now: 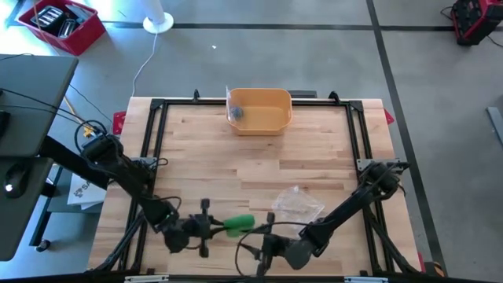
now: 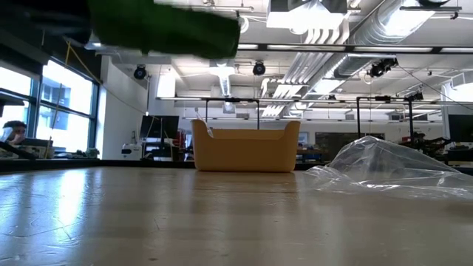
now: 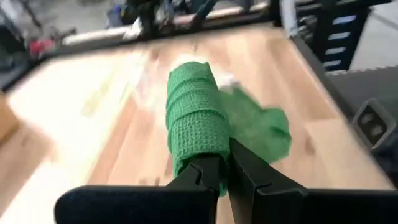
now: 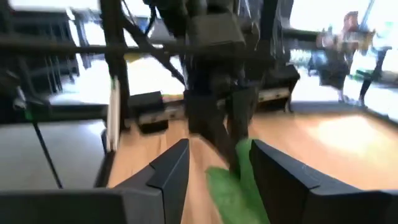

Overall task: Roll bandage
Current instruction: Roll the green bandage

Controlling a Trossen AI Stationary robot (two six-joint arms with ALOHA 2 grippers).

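The left gripper (image 3: 219, 169) is clamped on the bandage (image 3: 194, 118), held off the table at six o'clock. The right gripper (image 4: 214, 165), jaws parted, seemingly released, is faced toward it. Rolling is midway; a fresh grip is called for next.

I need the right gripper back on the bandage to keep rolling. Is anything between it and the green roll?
Nothing visible. The right gripper is open, with the green bandage right ahead, pinched in the left gripper. The plastic bag lies off to the side.
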